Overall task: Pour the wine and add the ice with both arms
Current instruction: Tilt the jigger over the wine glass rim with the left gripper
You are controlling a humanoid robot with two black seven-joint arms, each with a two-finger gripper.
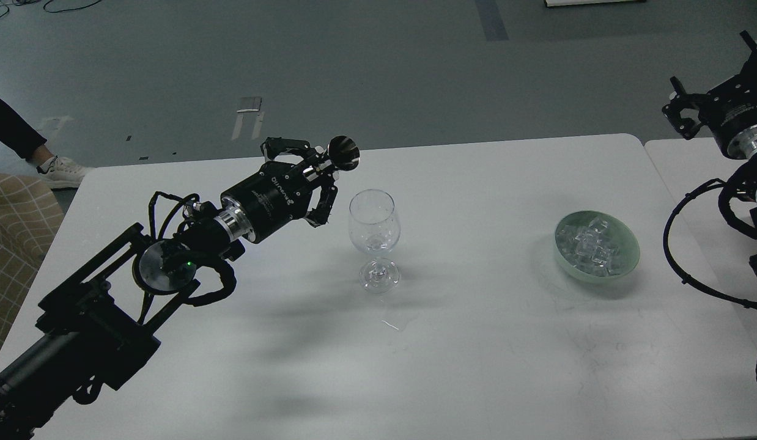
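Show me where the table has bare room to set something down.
Bare tabletop runs between the wine glass and the bowl of ice, and along the near edge of the table. The left side is crowded: the left gripper, holding a small metal cup, hangs beside the glass.

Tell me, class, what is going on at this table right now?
The left gripper holds a small dark metal cup tipped beside the rim of the empty wine glass, which stands upright on the white table. The ice lies in a pale green bowl to the right. The right gripper hangs raised off near the table's right edge, away from the bowl.
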